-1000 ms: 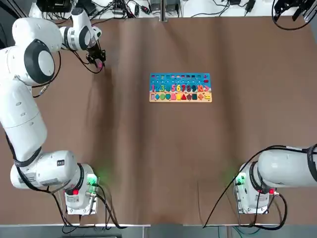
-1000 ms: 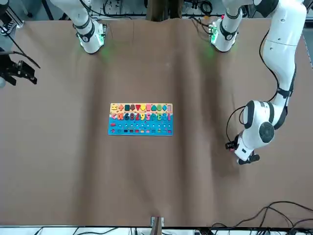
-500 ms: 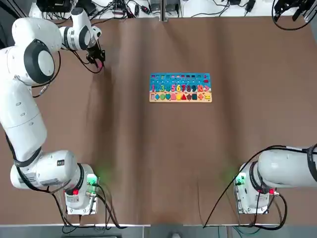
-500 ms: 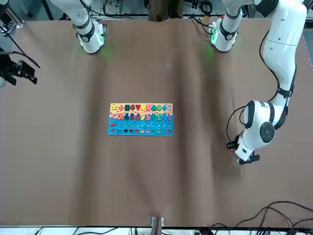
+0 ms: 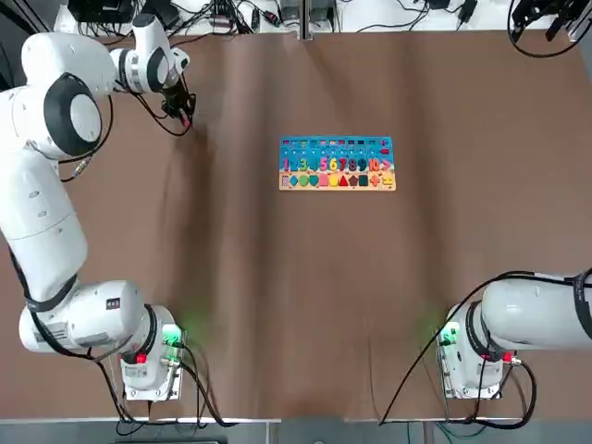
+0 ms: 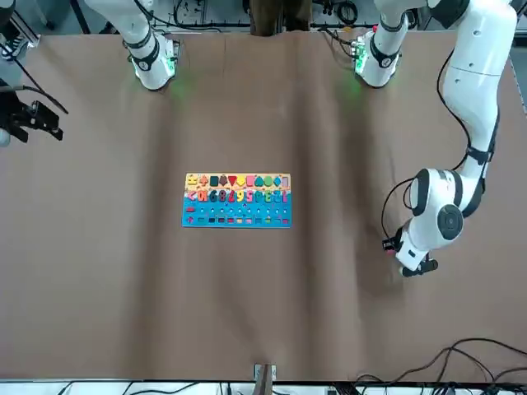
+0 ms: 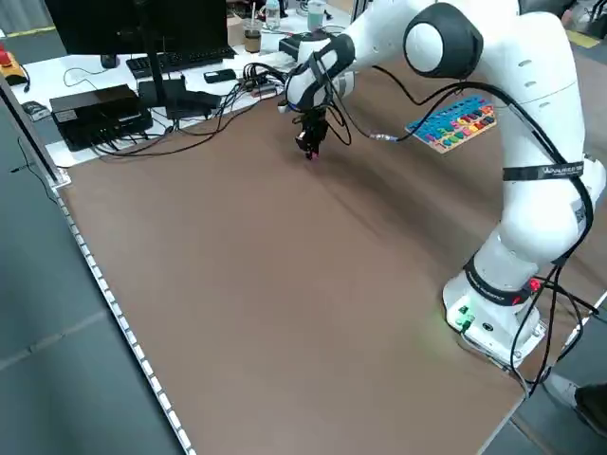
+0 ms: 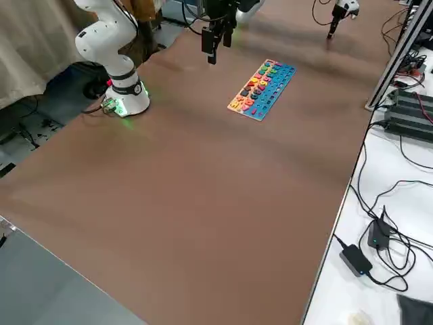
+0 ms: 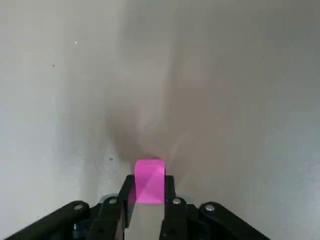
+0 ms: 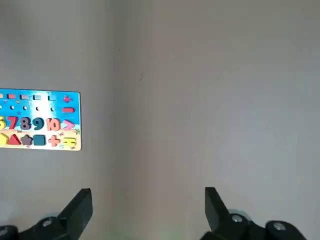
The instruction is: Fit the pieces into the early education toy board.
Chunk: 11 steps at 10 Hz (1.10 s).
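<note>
Step in hand, by judgement: picking up one small bright pink block-shaped toy piece (image 9: 149,181) at the far left part of the brown table (image 5: 277,296), well apart from the flat rectangular toy board with blue upper part, multicoloured numbers and yellowish wooden strip of shapes (image 5: 337,164) in the middle.

Left gripper (image 9: 149,200) down at the table surface, black fingers (image 9: 124,192) standing on both sides of the pink piece and apparently touching it; probably gripped, though hard to confirm whether the squeeze is complete, since the piece is tiny and half hidden in the overhead view (image 5: 186,119). Right gripper (image 10: 148,206) parked high at the far right, jaws wide apart and holding nothing, the board's end visible off to one side of it.

To do this well:
- Finish the closing before any lift; check that the piece sits square between the fingers and not on a corner.
- Lift straight up, slowly, to avoid dragging on the cloth.
- Carry across to the board with the wrist kept level.
- Find the free slot of matching shape before lowering; which one is empty cannot be read from here.
- Lower gently, release only when seated flat.

Other two pieces not found in these views.
</note>
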Each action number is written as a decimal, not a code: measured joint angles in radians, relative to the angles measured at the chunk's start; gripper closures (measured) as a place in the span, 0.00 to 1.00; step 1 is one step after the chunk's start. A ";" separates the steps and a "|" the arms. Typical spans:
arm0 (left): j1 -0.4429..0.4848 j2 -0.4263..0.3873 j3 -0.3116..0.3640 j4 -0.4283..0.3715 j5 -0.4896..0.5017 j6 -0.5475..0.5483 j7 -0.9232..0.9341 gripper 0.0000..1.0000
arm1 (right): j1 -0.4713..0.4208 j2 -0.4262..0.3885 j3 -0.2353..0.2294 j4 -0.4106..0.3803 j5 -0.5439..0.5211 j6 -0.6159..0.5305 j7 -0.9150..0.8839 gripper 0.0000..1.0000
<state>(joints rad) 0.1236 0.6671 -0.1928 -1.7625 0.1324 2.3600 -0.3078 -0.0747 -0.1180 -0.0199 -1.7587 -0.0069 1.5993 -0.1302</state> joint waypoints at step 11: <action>-0.316 -0.165 -0.093 -0.151 0.001 -0.001 -0.348 0.74 | -0.001 0.004 -0.002 0.000 0.001 -0.001 0.000 0.01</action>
<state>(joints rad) -0.1927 0.5018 -0.2857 -1.9134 0.1332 2.3590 -0.6563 -0.0760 -0.1145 -0.0217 -1.7587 -0.0057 1.5985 -0.1302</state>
